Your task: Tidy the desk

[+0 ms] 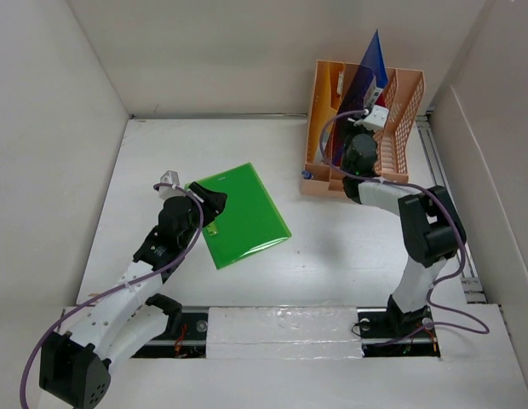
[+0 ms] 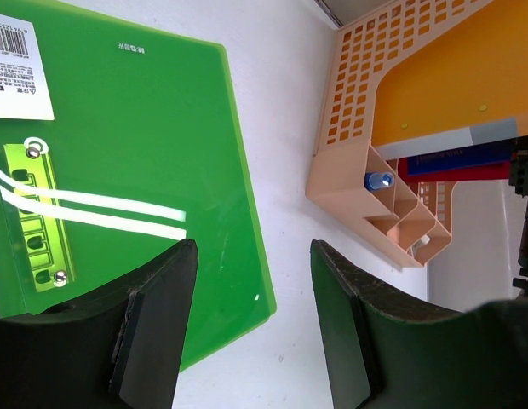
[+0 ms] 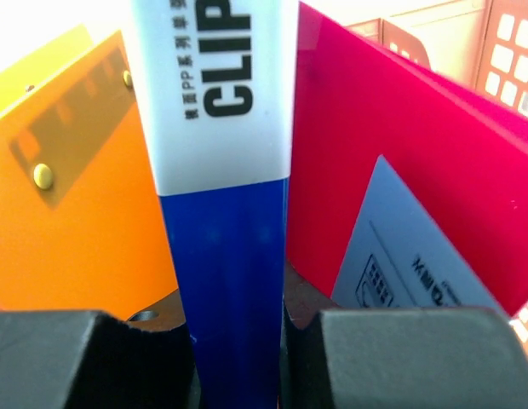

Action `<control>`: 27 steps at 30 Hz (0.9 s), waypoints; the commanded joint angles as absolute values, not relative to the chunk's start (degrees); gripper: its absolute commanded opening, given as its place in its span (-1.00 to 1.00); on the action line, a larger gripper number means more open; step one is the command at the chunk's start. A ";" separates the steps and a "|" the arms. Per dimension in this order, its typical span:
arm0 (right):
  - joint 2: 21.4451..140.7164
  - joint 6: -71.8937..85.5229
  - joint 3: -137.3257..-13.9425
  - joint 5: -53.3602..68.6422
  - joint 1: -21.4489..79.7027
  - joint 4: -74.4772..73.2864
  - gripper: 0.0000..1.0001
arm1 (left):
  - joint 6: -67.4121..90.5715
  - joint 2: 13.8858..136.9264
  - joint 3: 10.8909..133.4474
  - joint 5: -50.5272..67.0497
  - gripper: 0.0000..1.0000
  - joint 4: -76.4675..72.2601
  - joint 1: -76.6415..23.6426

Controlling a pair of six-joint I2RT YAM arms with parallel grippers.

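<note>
Thin glossy green plastic folder (image 1: pixel 243 213) lies flat left of centre on the white desk (image 1: pixel 332 256), likely light, stiff, slick, best pinched at its edge, left end effector (image 2: pixel 254 256) half open over it; right end effector (image 3: pixel 234 341) clamps a blue folder (image 3: pixel 230 256) in the peach slotted rack (image 1: pixel 404 111).

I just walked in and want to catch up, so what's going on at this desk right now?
Folders are getting filed. The right claw is shut on a blue folder standing in the peach file rack, between an orange folder and a red folder. The left claw hangs open over the edge of a green folder lying flat on the white desk.
</note>
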State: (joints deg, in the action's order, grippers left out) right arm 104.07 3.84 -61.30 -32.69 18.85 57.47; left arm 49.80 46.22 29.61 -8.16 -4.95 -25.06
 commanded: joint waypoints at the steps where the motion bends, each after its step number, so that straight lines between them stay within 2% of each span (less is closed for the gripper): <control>1: 105.03 2.64 -65.92 -32.96 17.49 63.63 -1.00 | 49.22 45.79 29.71 -8.79 0.02 -7.21 -25.22; 14: 105.12 1.32 -58.45 -34.28 18.01 63.90 -1.00 | 49.22 46.85 29.45 -8.00 0.02 -7.82 -25.22; 17: 104.59 1.05 -59.67 -34.89 18.02 59.69 -1.00 | 49.31 47.20 29.62 -7.47 0.02 -8.35 -25.22; 23: 104.94 1.05 -62.14 -38.49 18.54 52.92 -0.86 | 49.39 47.20 29.53 -7.29 0.02 -8.17 -25.22; 27: 106.87 0.80 -63.46 -47.07 19.59 53.68 -1.00 | 49.48 46.93 29.01 -7.38 0.02 -8.43 -25.22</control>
